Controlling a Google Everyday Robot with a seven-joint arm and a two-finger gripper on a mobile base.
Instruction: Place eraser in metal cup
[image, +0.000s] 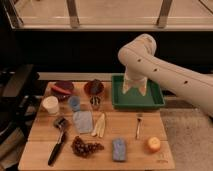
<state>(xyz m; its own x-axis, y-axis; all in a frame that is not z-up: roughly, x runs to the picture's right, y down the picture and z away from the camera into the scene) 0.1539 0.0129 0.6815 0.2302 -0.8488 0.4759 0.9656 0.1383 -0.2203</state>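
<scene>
The eraser, a small dark grey block, lies on the left part of the wooden table, just above the head end of a long black-handled tool. Further back near the middle stands the small shiny metal cup, upright, between a light-blue cup and the green tray. My gripper hangs from the white arm over the green tray, well to the right of the cup and far from the eraser. Its fingers point down, spread open, with nothing between them.
A white cup and two dark red bowls stand at the back left. A grey-blue cloth, pale bananas, a fork, grapes, a blue sponge and an orange lie across the table.
</scene>
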